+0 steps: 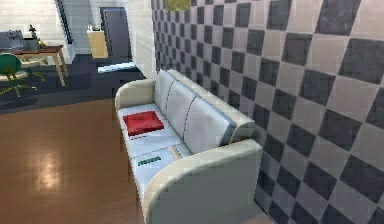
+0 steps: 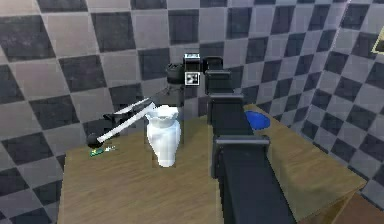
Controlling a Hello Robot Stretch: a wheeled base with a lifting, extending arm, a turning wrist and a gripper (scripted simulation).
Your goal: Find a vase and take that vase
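Observation:
A white vase (image 2: 163, 140) with a narrow neck and flared rim stands upright on a wooden table (image 2: 120, 190) in the arm side view. The dark arm bar rises from the bottom edge just right of the vase, with two white marker squares at its far end. My gripper (image 2: 101, 133) stretches left from its dark body, and its thin fingers (image 2: 130, 110) slant down past the vase's top toward the table's left end. Whether it touches the vase or holds anything I cannot tell.
A small green and white object (image 2: 100, 151) lies near the fingertips, a blue object (image 2: 258, 120) right of the arm. A checkered wall backs the table. Ahead, a pale sofa (image 1: 200, 125) with a red item (image 1: 143, 122); wood floor left; a desk (image 1: 45, 50) and green chair (image 1: 10, 68) far off.

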